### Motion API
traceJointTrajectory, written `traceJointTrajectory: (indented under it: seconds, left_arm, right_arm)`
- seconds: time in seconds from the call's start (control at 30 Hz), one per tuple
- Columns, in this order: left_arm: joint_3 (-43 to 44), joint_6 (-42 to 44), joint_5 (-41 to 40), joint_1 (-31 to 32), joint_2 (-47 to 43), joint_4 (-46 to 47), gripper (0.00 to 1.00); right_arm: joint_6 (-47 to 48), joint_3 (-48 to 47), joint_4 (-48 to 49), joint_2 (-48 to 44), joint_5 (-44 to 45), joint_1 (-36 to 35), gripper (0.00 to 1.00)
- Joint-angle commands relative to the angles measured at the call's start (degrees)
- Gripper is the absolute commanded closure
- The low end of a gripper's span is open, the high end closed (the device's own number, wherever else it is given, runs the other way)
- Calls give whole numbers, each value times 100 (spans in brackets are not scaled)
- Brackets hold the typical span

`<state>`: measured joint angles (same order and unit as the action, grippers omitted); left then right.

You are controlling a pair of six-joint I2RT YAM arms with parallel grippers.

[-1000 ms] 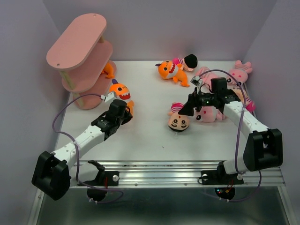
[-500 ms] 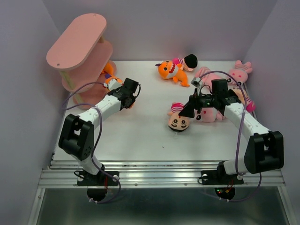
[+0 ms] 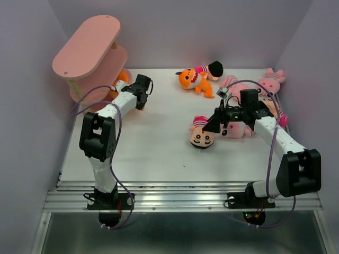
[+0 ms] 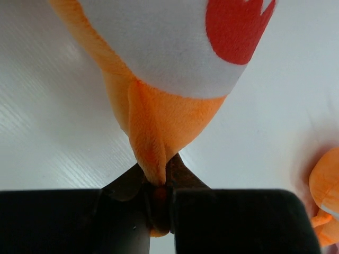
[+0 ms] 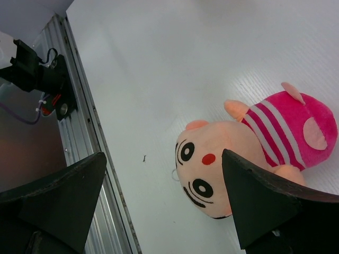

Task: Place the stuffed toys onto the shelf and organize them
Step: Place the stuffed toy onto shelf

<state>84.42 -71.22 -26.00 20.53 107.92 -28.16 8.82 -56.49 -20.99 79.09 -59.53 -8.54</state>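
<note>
Near edge: metal rail (image 3: 180, 191), both arm bases on it.

Your R claw (image 5: 164, 157): spread wide, nothing btwn the fingers (image 5: 58, 201), touching nothing. It hangs over a peach-faced doll (image 5: 209, 169). Doll lies face-up on the white table (image 3: 159, 159), centre-right, w/ its magenta striped body away from the rail.

Just behind your R arm: one pink striped animal (image 3: 235, 130) on the table, partly hidden by the arm.

Your L claw (image 4: 158, 190): nearly closed, pinching a thin fin or tail of an orange toy (image 4: 164, 116). White belly and red mouth face the wrist cam. Can't tell if the toy rests on the table.

From overhead, L arm reaches to the foot of the shelf (image 3: 87, 50), far left; held toy mostly hidden there.

Second orange toy (image 4: 326, 193) sits near, by the low boards. Can't tell if it's on one.

Far back, mid: third orange toy (image 3: 192, 79) touching a black-haired doll (image 3: 212, 69). Far right corner: more pink striped animals (image 3: 271, 80).
</note>
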Motion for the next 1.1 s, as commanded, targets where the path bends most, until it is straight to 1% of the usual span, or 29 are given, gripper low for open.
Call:
traceJointTrajectory:
  seconds: [0.0, 0.13, 0.43, 0.63, 0.73, 0.97, 1.07]
  left_arm:
    - [417, -59, -90, -93, 71, -225, 100]
    - [505, -190, -168, -181, 177, -269, 100]
    - [829, -840, -213, -383, 501, -427, 100]
    - [1120, -999, -239, -480, 678, -462, 99]
    - [1261, -1025, -274, -551, 775, -497, 96]
    - [1366, -955, -388, -735, 924, -471, 87]
    - [1428, -885, -441, -770, 968, -453, 85]
  right_arm:
    - [94, -20, 183, -122, -182, 45, 5]
    - [94, -29, 183, -122, -200, 45, 5]
    - [111, -11, 183, -131, -208, 45, 5]
    - [120, -20, 183, -139, -217, 45, 5]
    - [120, -11, 175, -139, -252, 45, 5]
    - [111, -11, 175, -148, -270, 45, 5]
    - [103, -20, 175, -148, -279, 45, 5]
